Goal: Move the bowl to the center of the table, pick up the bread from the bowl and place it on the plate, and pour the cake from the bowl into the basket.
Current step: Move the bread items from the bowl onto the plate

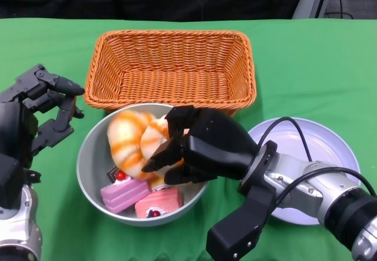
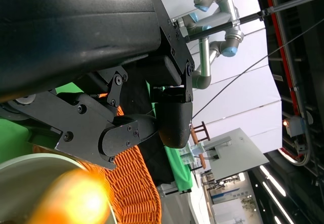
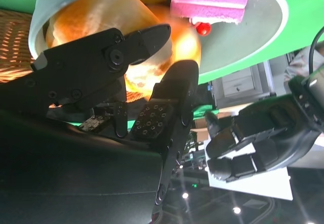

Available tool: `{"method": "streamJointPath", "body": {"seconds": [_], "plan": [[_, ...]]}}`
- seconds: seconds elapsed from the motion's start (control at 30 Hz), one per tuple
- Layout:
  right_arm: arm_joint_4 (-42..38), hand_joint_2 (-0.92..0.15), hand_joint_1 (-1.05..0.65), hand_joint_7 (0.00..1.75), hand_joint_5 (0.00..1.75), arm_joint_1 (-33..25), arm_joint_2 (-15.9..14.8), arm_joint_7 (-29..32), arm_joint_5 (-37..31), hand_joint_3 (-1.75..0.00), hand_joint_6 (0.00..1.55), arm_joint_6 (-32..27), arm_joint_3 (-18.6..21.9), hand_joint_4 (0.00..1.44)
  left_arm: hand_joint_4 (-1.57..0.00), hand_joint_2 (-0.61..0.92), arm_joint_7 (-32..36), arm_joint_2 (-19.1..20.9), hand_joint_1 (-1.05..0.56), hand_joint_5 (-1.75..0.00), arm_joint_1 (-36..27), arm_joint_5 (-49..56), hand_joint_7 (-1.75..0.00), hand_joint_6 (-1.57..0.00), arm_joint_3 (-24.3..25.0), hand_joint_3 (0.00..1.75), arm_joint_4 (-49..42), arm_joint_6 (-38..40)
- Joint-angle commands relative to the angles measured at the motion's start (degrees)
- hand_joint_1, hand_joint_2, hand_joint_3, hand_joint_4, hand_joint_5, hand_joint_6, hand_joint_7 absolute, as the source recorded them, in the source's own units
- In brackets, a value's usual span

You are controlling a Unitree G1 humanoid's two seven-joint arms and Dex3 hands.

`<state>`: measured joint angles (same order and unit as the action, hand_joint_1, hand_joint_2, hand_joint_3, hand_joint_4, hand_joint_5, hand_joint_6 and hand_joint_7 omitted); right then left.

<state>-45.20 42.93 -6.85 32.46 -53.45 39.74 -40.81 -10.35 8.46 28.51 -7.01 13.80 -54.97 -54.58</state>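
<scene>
The right hand (image 1: 182,149) reaches into the grey bowl (image 1: 88,155) and is closing its fingers around the bread (image 1: 132,140), a striped croissant; the right wrist view shows the black fingers (image 3: 167,107) pressed against the glowing orange crust. The left hand (image 1: 44,111) hangs just beside the bowl's left rim, fingers closed and holding nothing.

The bowl sits near the middle of the green table (image 1: 294,55), touching the front wall of one orange wicker basket (image 1: 171,66). One bread and two pink cake slices (image 1: 141,199) lie in the bowl; a dark piece under the bread may be a third cake, but it is too hidden to tell. One white plate (image 1: 327,149) lies right of the bowl.

Only the left wrist view shows a pale robot arm (image 2: 212,37) beyond the table.
</scene>
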Motion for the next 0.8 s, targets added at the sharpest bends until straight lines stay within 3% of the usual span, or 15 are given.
{"method": "streamJointPath", "body": {"seconds": [0.03,0.2,0.8], "plan": [[0.66,-0.86,-0.19,0.84,1.52,-0.46,-0.91,0.22,1.53,0.0,0.81,0.98,1.34,0.62,-0.83,0.74,-0.59,1.19,-0.12,-1.5,0.43,-1.0,-1.13,-0.86,0.45,0.76,-0.07,0.4],[1.4,-0.83,-0.2,0.96,1.52,-0.67,-1.04,0.0,1.83,0.0,0.76,1.27,2.2,0.63,-0.83,0.75,-1.31,1.48,-0.12,-1.5,0.68,-1.11,-1.12,-0.85,0.52,0.75,-0.89,0.08],[7.73,-0.85,-0.18,0.91,1.43,-3.34,-3.07,-4.88,5.71,0.0,0.75,2.8,5.49,0.65,-0.83,0.79,-1.47,1.62,-0.12,-1.49,0.93,-1.41,-1.12,-0.85,0.57,0.68,-1.45,0.35]]}}
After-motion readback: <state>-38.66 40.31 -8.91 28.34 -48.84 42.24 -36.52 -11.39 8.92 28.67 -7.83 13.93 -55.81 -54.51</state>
